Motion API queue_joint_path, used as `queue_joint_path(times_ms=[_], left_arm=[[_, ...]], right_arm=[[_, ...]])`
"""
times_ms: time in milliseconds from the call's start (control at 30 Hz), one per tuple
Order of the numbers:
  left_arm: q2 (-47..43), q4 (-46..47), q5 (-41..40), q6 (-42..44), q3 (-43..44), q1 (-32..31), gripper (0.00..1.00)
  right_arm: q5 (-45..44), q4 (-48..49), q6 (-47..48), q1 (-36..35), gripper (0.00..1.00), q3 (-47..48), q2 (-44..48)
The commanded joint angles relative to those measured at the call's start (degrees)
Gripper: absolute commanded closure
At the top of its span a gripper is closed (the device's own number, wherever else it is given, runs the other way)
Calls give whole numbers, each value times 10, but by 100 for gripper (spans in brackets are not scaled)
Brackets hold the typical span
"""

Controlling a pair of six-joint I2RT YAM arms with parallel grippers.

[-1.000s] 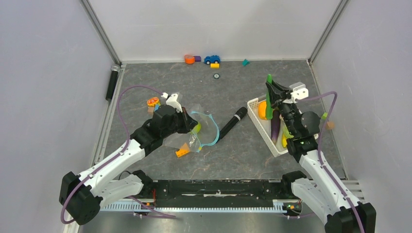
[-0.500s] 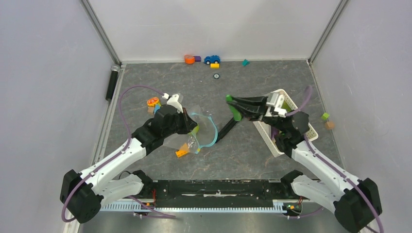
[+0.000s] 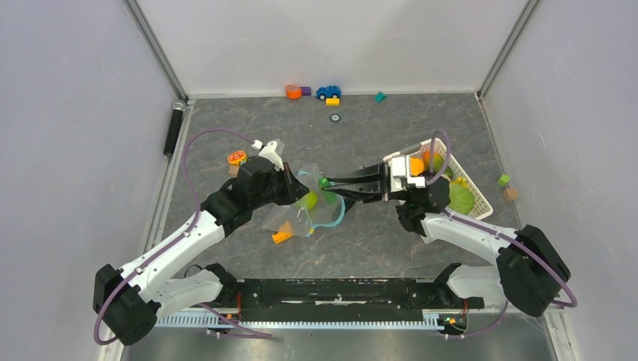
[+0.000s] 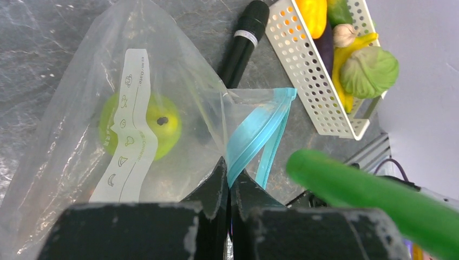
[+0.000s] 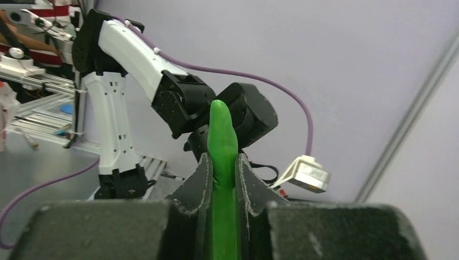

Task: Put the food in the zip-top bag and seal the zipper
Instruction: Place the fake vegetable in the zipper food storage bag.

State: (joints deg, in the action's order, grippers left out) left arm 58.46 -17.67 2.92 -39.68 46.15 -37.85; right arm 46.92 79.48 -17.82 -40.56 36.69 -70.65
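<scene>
Overhead, the left gripper (image 3: 292, 186) is half buried in the crumpled zip-top bag (image 3: 282, 218), so its jaws are hard to read here. The right gripper (image 3: 335, 184) reaches across from the white slotted basket (image 3: 481, 204), and the long green pod (image 3: 323, 182) in its tips sits at the bag's mouth, just beside the teal zipper (image 3: 340, 212).

From the left wrist, the fingers (image 4: 219, 181) are pressed together, pinching the thin clear film right at the zipper (image 4: 254, 138). A round yellow-green fruit (image 4: 159, 125) lies inside the bag, partly veiled by the pale label (image 4: 132, 135). The long green pod (image 4: 373, 197) is blurred and cut off at the frame's edge. A black cylinder (image 4: 244, 38) disappears behind the plastic.

From the right wrist, the narrowly parted jaws clamp the smooth long green pod (image 5: 222, 135); its lower end is hidden in the gripper (image 5: 222, 162).
</scene>
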Motion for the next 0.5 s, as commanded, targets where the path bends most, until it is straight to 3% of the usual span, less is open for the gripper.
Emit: queue_joint_path(times_ms=[0,167,333,467], left_arm=[[-26,-1,60,-25,28,1,98],[-57,-10,79,-29,29,1,98],[-73,-20,98,-20,31,0,98],[-81,-30,100,-15,33,1,98]], right_arm=[[34,145,-71,-11,100,23,-47],[21,87,-20,-13,100,9,-62],[-42,-147,199,-26,100,-5,-39],[-104,-248,322,-36,100,-14,-23]])
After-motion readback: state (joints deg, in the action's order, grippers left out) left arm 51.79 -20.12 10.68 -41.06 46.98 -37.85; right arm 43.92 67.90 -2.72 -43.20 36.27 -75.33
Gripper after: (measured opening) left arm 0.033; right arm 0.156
